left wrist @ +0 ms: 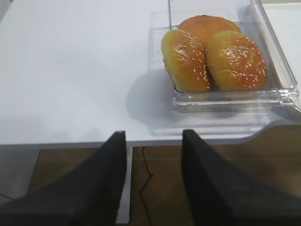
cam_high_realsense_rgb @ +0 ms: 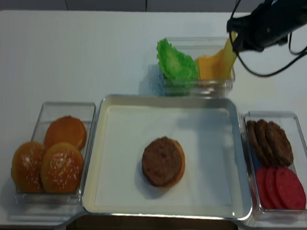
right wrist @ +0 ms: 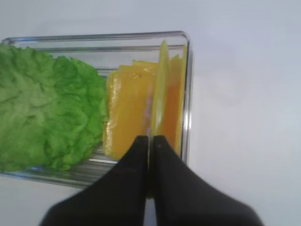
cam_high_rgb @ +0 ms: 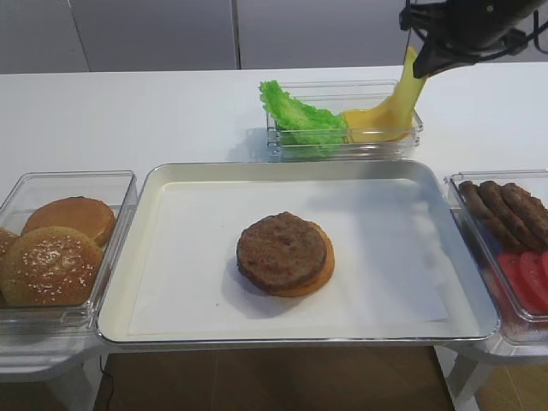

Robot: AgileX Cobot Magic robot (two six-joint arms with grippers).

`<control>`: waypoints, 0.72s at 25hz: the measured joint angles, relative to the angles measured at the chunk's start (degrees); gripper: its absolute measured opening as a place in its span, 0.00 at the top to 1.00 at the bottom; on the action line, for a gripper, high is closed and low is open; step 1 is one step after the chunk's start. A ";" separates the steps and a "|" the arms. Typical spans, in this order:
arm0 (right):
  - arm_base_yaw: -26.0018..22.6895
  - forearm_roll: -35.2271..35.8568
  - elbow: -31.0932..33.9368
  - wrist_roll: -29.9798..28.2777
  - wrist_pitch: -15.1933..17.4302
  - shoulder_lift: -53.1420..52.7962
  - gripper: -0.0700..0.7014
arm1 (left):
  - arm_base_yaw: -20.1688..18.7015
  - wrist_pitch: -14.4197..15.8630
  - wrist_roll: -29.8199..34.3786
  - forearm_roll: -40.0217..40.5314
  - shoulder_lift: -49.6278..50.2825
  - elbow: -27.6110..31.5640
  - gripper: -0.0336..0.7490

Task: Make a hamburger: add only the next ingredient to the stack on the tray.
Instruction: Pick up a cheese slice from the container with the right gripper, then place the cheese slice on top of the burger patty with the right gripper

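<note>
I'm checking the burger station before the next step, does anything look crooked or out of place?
Yes, mildly. On the tray the patty sits off-centre on the bottom bun, which shows only along the right side. The right gripper is pinching a cheese slice that hangs partly out of its container.

Black right pincer point(right wrist: 151, 141) at bottom centre pinched shut on a lifted yellow cheese slice point(right wrist: 162, 94), lettuce point(right wrist: 47, 108) at left, clear container point(right wrist: 186, 94), white table point(right wrist: 244, 94).

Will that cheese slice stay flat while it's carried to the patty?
Probably not. The cheese slice hangs curved from the right claw, pinched at one edge, so it looks floppy and light. It may fold or drape unevenly on the patty, and looks thin enough to tear.
</note>
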 joint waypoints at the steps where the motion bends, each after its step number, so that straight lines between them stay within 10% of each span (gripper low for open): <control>1: 0.00 0.00 0.00 -0.10 0.74 -0.91 0.87 | 0.00 0.00 0.00 0.00 0.00 0.00 0.58; 18: 0.00 6.89 15.97 -3.33 6.06 -20.54 0.87 | 0.00 0.00 0.00 0.00 0.00 0.00 0.58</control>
